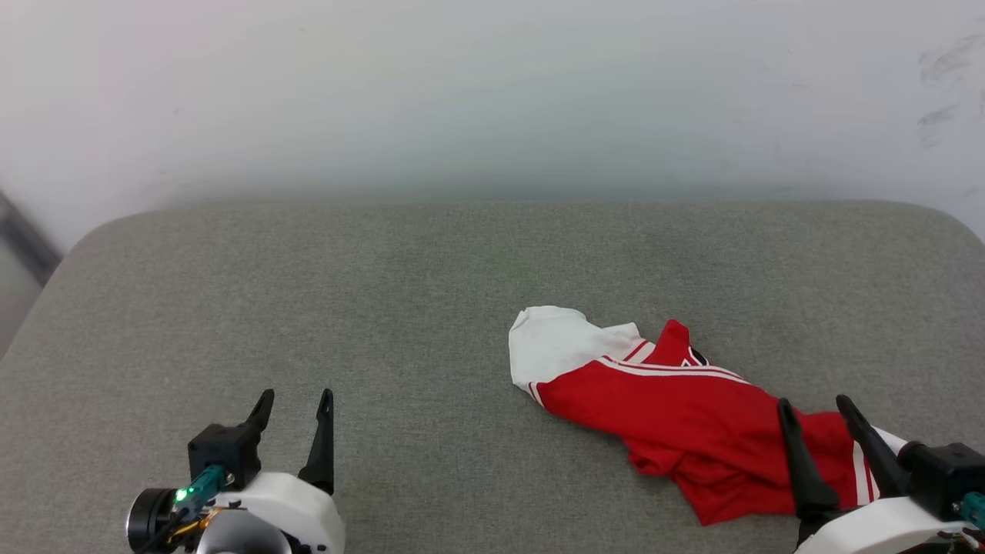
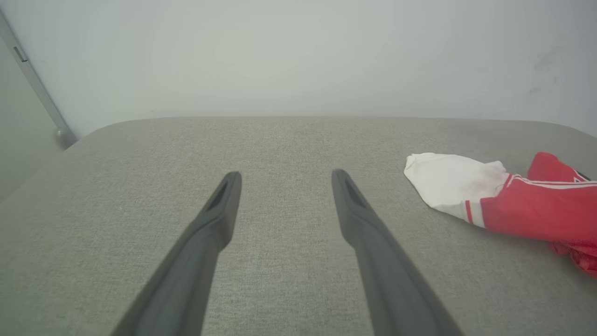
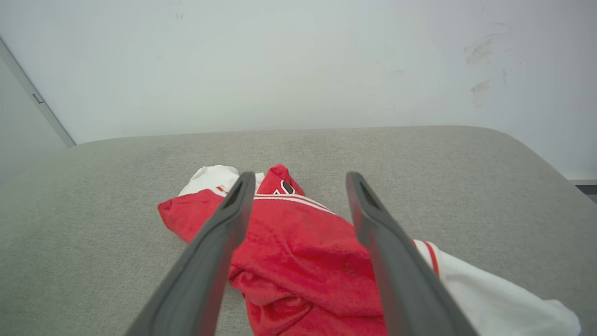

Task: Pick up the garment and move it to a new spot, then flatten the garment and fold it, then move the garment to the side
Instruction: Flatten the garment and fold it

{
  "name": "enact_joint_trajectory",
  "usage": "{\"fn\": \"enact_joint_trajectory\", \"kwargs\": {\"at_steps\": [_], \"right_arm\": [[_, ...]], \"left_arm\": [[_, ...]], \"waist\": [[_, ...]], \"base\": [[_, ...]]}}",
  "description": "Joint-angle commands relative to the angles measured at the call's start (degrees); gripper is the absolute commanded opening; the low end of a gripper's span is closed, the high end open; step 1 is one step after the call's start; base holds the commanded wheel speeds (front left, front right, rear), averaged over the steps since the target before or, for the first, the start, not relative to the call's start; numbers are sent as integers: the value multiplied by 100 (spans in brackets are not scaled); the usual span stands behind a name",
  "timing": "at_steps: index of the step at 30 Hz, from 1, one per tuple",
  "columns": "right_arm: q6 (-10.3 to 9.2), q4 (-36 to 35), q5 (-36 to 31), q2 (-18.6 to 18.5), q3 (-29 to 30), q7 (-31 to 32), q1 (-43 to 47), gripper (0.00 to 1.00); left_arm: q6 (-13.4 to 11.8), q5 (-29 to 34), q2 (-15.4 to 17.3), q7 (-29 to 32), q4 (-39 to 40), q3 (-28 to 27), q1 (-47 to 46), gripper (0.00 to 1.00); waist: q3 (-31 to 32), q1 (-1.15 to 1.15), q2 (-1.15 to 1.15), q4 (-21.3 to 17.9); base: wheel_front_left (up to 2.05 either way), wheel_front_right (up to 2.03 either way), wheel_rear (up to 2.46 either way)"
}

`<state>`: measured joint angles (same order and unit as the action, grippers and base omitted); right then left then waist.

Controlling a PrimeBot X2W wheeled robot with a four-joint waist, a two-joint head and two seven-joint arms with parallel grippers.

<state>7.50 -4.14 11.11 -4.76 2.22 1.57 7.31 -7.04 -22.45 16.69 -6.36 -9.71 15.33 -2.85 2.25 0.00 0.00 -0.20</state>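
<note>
Garment: I see the garment (image 1: 677,415) crumpled on the right side of the grey worktop (image 1: 385,308).
Right claw: my right claw (image 1: 813,400) hovers over its near end, fingers spread, holding nothing.
Left claw: my left claw (image 1: 297,392) is well apart from it, spread and empty.

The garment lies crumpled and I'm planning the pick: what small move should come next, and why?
Probably move the left gripper to the garment's white left end and close it there: the right gripper's fingers are open with bunched red cloth showing between them, nothing held yet. The left gripper is open over bare grey cushion, apart from the cloth.
</note>
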Motion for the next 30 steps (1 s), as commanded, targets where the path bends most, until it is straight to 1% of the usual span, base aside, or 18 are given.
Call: {"fn": "enact_joint_trajectory", "kwargs": {"at_steps": [1, 4, 6, 10, 12, 14, 15, 17, 19, 22, 26, 30], "right_arm": [[-2, -60, -26, 30, -14, 7, -16, 100], [-2, -146, -88, 41, -27, 43, -99, 100], [-2, -228, -119, 40, -35, 39, -186, 100], [-2, -386, -161, 53, -44, 95, -378, 100], [-2, -462, -163, 61, -80, 32, -510, 100], [-2, -483, -154, 70, -109, -20, -603, 100], [-2, -465, -143, 80, -116, -52, -696, 100], [-2, -421, -144, 97, -126, -97, -784, 100], [-2, -378, -111, 118, -168, -149, -865, 100], [-2, -282, -78, 143, -211, -226, -964, 100], [-2, -147, -44, 171, -259, -309, -1060, 100], [-2, -32, 20, 187, -328, -402, -1142, 100]], "left_arm": [[61, -10, 31, 67, 6, 48, -195, 100], [302, -67, 34, 287, -19, 193, -578, 100], [546, -110, 41, 568, -94, 334, -932, 100], [1034, -306, 44, 1145, -255, 510, -1929, 100], [1229, -424, 65, 1530, -454, 649, -2408, 100], [1352, -597, 64, 1934, -656, 825, -2883, 100], [1417, -752, 118, 2347, -875, 1052, -3344, 100], [1442, -946, 154, 2749, -1095, 1297, -3726, 100], [1451, -1280, 194, 3188, -1265, 1627, -4056, 100], [1452, -1753, 371, 3744, -1536, 2140, -4460, 100], [1454, -2189, 564, 4098, -1976, 2607, -4849, 100], [1455, -2542, 650, 4257, -2420, 2970, -5095, 100]], "waist": [[-38, 0, 0, -12], [-136, 0, 0, -44], [-224, 0, 0, -83], [-614, 0, 0, -246], [-825, 0, 0, -360], [-1013, 0, 0, -476], [-1192, 0, 0, -592], [-1348, 0, 0, -709], [-1494, 0, 0, -835], [-1664, 0, 0, -1017], [-1869, 0, 0, -1223], [-2047, 0, 0, -1396]], "base": [[0, 0, 0], [0, 0, 0], [0, 0, 0], [0, 0, 0], [0, 0, 0], [0, 0, 0], [0, 0, 0], [0, 0, 0], [0, 0, 0], [0, 0, 0], [0, 0, 0], [0, 0, 0]]}}
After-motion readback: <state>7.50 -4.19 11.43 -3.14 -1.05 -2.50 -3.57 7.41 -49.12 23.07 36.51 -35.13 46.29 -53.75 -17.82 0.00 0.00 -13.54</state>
